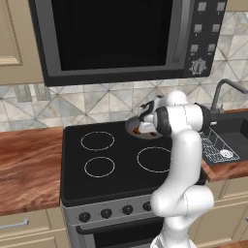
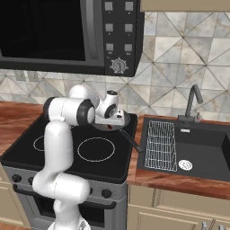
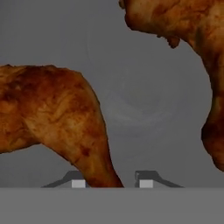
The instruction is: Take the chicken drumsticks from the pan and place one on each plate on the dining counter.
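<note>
Two chicken drumsticks lie in the dark grey pan [image 3: 144, 87]. One drumstick [image 3: 52, 113] fills the left of the hand view and the other [image 3: 197, 43] curves down the right side. My gripper [image 3: 112, 181] is down in the pan with its tips on either side of the left drumstick's thin end. The left tip touches the meat and a small gap shows at the right tip. From the base views the pan [image 1: 138, 129] [image 2: 117, 127] sits on the stove's back right burner under the gripper [image 1: 145, 123] [image 2: 114, 117]. The plates and the dining counter are out of view.
The black stove top [image 1: 97, 160] has several burner rings. A microwave [image 1: 116, 34] hangs close above it. The pan handle [image 2: 132, 141] points toward the sink [image 2: 197, 148], which has a wire rack [image 2: 161, 143]. A wood counter [image 1: 24, 164] lies to the left.
</note>
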